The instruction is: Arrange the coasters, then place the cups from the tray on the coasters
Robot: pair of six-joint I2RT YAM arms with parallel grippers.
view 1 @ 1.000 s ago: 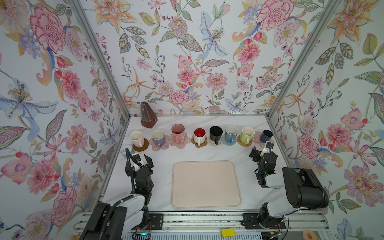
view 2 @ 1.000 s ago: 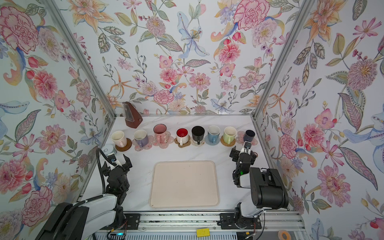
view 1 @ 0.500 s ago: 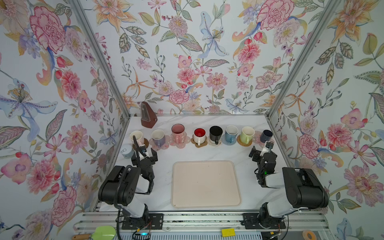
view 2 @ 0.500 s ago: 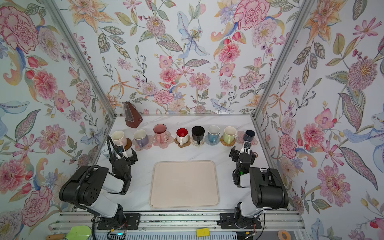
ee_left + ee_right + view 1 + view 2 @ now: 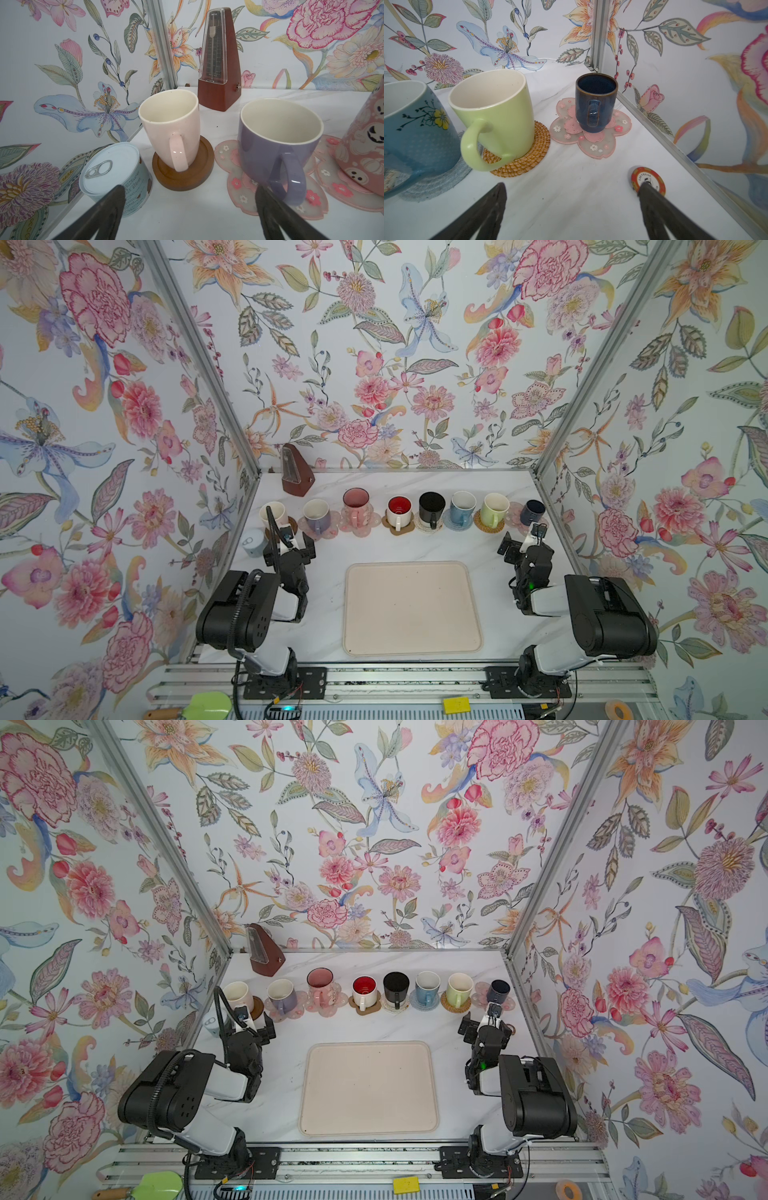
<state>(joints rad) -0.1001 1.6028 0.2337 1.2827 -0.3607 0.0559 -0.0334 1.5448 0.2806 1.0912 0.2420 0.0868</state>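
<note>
Several cups stand in a row on coasters along the back, from the cream-pink cup [image 5: 272, 512] on a brown disc [image 5: 193, 174] to the navy cup [image 5: 532, 511] on a pink flower coaster [image 5: 600, 143]. The beige tray [image 5: 411, 610] lies bare at the front middle. My left gripper [image 5: 289, 544] [image 5: 189, 189] is open and holds nothing, just short of the cream-pink cup and the lavender cup [image 5: 276, 145]. My right gripper [image 5: 523, 541] [image 5: 572, 186] is open too, in front of the navy cup and the light green cup [image 5: 496, 116].
A pale-blue can [image 5: 116, 174] sits by the left wall beside the left gripper. A brown metronome [image 5: 296, 470] stands in the back left corner. An orange poker chip [image 5: 645, 178] lies under the right gripper's outer finger, near the right wall.
The left arm has lifted its elbow and carried its gripper back toward the cream-pink cup. The right arm has not moved. Both grippers stay open.
</note>
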